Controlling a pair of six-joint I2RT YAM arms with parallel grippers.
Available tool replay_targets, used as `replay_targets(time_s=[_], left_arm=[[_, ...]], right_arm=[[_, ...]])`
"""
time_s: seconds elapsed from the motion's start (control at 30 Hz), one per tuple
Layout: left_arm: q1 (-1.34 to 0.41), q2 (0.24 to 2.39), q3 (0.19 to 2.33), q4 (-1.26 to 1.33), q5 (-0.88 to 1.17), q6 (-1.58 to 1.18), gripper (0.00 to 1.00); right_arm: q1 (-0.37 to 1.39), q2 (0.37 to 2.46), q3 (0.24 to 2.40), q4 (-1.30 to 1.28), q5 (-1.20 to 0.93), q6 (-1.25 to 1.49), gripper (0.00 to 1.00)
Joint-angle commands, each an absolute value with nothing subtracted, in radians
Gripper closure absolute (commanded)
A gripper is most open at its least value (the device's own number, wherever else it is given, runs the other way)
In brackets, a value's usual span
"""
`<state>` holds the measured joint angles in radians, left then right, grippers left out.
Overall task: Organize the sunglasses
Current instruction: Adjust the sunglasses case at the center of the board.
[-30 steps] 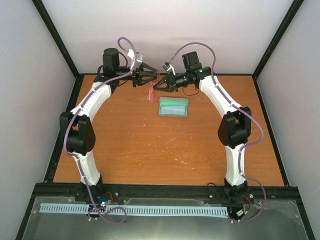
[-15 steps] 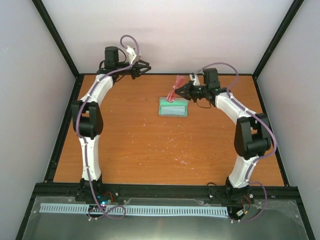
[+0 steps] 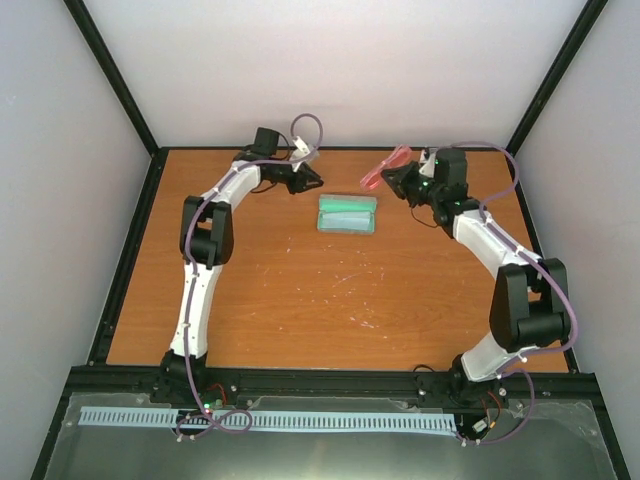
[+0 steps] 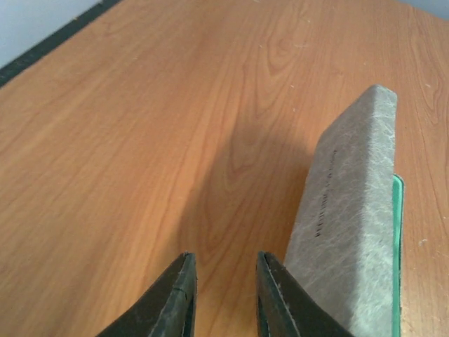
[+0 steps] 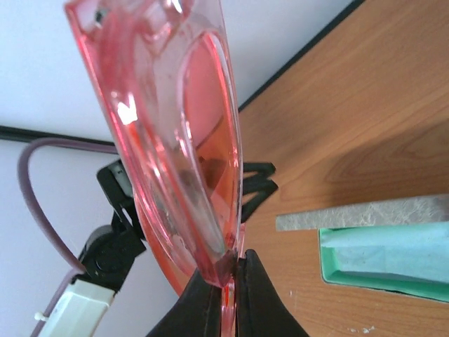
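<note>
Sunglasses: thin translucent red-pink plastic sunglasses [image 5: 186, 140], held aloft and touching nothing but the gripper.
Right gripper: the right gripper [image 5: 226, 284] is closed onto the frame's lower edge, pinching it at a single spot.
Handling: probably light, slick and brittle. The slim rim could twist or slip, so a gentle squeeze near the bridge or a hinge corner looks safer.
Case: flat grey felt rectangular case with green lining [image 3: 347, 213], lying open below and left of the sunglasses.
Left gripper: the left gripper [image 4: 223, 284] is narrowly parted and empty, low beside the case's left end.
Counter: orange-brown wooden counter [image 3: 300, 290] carrying the case.
</note>
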<state>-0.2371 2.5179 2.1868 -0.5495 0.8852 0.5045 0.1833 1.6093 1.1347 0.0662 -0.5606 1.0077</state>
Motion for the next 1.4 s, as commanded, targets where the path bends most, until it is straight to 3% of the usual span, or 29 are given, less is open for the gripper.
replay_targets(time_s=[0.0,0.43,1.03,1.37], left_arm=[[-0.257,2.522,2.201,-0.623,0.839,0.552,0.74],[-0.281,2.526,2.156,-0.802,0.711,0.589,0.72],[-0.356,2.501,2.092,-0.793,0.789,0.543,0.73],[-0.391,2.479,2.055,-0.779,0.797,0.499,0.73]], right_arm=[[0.154,1.547,1.097,0.12,-0.52,1.012,0.97],[0.118,1.503,1.055,0.118,-0.535,0.993,0.97],[0.11,1.497,1.025,-0.003,-0.485,0.934,0.97],[0.109,1.696,1.132,-0.074,-0.646,0.757,0.97]])
